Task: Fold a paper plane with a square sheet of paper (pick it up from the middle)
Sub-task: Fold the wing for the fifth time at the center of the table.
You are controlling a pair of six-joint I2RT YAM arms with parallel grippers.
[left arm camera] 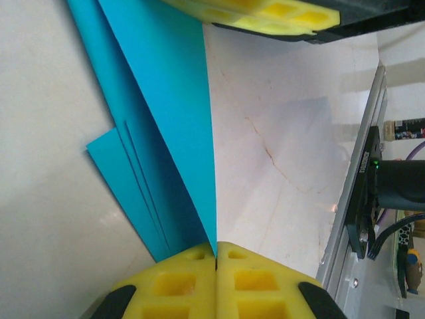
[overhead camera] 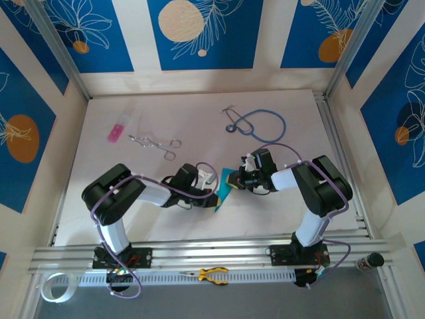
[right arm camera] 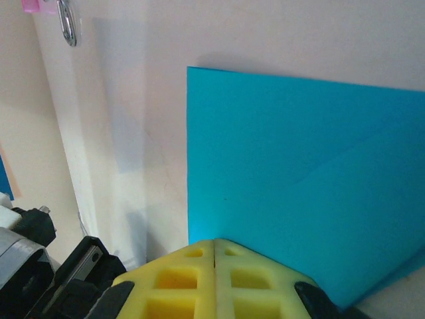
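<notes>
So the thin matte cyan-blue sheet of paper (overhead camera: 224, 189) sits mid-table between the two arms. It's creased into a narrower angular shape, with a few stacked layers showing along one edge in the left wrist view. The left gripper (left arm camera: 216, 256) has its yellow jaws pressed together right on the pointed end of a fold. The right gripper (right arm camera: 214, 244) has its jaws closed on the opposite edge, near a square corner. Can't really tell from the overhead shot whether the paper is lifted off the white table (overhead camera: 133, 219) or lying flat on it, the grippers hide too much. Handling-wise I'd reckon this stuff weighs nothing, flops if held by one corner, and will slip or tear if the two arms pull against each other. Best bet is pinching along a crease or through several layers, where it's stiffest, and going gentle on the tension so the folds come out sharp.
</notes>
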